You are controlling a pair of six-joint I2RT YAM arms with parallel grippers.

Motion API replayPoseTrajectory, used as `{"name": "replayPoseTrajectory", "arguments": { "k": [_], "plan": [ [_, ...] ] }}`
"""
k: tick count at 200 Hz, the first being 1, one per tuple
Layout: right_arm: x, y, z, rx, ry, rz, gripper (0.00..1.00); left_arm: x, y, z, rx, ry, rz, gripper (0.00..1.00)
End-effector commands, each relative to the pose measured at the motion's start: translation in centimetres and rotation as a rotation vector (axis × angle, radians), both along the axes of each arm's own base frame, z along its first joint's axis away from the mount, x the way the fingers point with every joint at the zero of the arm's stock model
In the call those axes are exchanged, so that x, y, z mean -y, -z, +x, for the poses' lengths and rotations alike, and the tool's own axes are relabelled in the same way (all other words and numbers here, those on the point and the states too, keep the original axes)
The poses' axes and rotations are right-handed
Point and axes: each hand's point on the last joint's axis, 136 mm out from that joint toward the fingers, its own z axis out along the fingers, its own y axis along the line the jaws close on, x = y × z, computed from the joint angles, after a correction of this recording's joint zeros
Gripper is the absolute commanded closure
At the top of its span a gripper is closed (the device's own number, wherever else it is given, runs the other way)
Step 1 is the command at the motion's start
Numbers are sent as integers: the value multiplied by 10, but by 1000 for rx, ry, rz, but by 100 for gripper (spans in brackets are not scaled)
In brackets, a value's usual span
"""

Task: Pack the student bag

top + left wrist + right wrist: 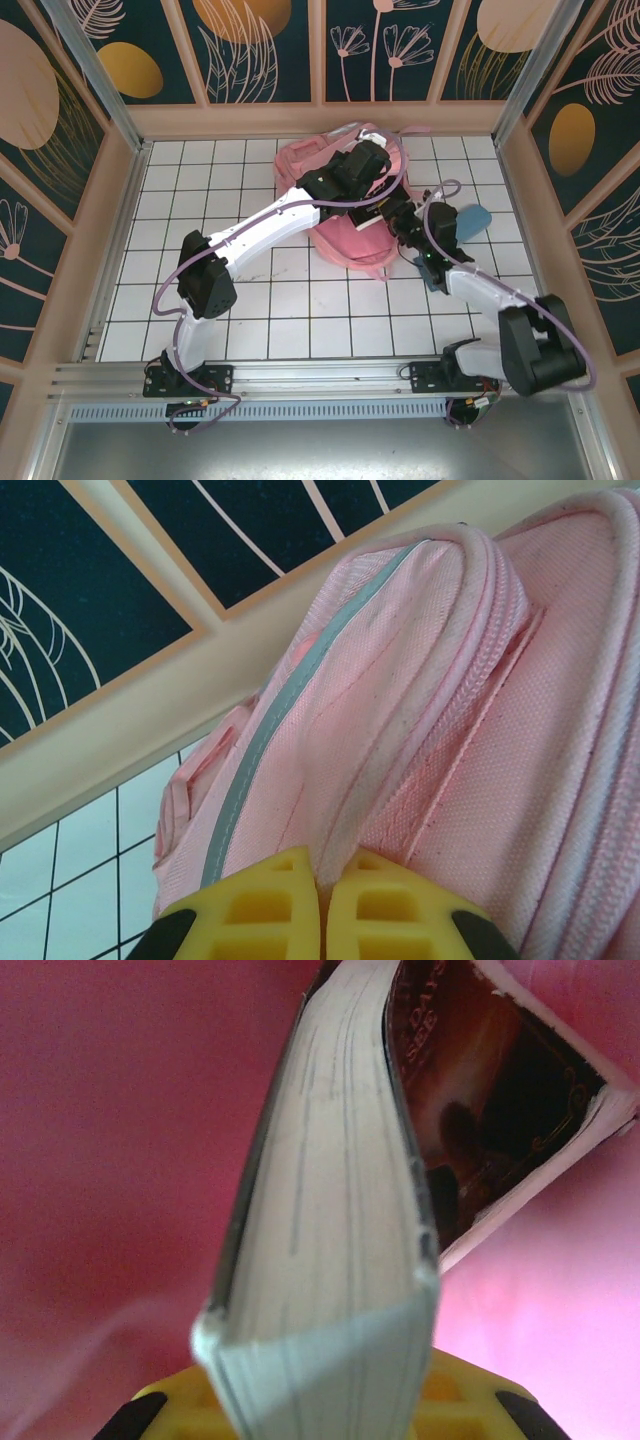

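We found the student bag [300, 165] at the far middle of the tiled table [250, 300], close to the back wall, with both arms reaching over it. In the left wrist view its pink fabric [450, 730] rose in front of the camera, a silver-grey strip running along it. The left gripper [320, 880] had its yellow fingers [260, 905] pressed together, and a ridge of pink piping ran down into the seam between them, so it seemed to pinch that fold, though the contact itself sat at the frame's lower edge. The right gripper [320, 1400] was clamped on a book [330, 1210], held page-edge toward the camera, a second book with a dark brown cover lying to the right. Pink cloth [120, 1160] surrounded the books on every side. A blue pencil case [474, 220] lay on the tiles just right of the bag.
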Motion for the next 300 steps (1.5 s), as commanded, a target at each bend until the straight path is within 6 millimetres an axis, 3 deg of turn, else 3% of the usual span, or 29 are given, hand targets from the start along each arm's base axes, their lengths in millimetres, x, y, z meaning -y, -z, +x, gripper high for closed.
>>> {"name": "replayPoseTrajectory", "arguments": {
  "k": [1, 61, 76, 82, 99, 115, 147, 169, 191, 207, 233, 261, 281, 300],
  "plan": [
    [-2, -47, 40, 180, 78, 22, 95, -7, -103, -4, 185, -41, -267, 96],
    [-37, -1, 93, 38, 55, 22, 92, -11, -114, -9, 189, -32, -283, 96],
    [-46, 11, 99, -15, 21, 20, 82, -11, -111, -8, 184, -34, -276, 96],
    [-49, 15, 98, -30, 6, 22, 70, -12, -110, -7, 182, -34, -275, 96],
    [-47, 21, 88, -51, 0, 0, 42, -12, -103, -5, 165, -36, -269, 96],
    [-33, 21, 76, -62, 34, -45, 32, -15, -97, -2, 147, -40, -276, 96],
    [-15, 30, 43, -116, 34, -99, 32, -19, -85, 5, 115, -46, -296, 96],
    [-8, 33, 18, -154, 16, -98, 38, -19, -73, 11, 93, -46, -280, 95],
    [0, 35, -7, -196, 9, -106, 46, -17, -52, 13, 43, -34, -256, 93],
    [18, 42, -26, -246, 53, -145, 48, -13, -33, 9, -12, -3, -241, 90],
    [65, 54, -60, -342, 202, -255, 48, -4, 4, -5, -128, 79, -220, 79],
    [111, 41, -86, -349, 350, -291, 46, 0, 30, -24, -265, 152, -257, 57],
    [117, 21, -88, -303, 362, -319, 44, -14, 41, -28, -333, 118, -316, 38],
    [104, 4, -79, -259, 283, -332, 41, -38, 49, -33, -379, 86, -375, 27]
  ]
}}
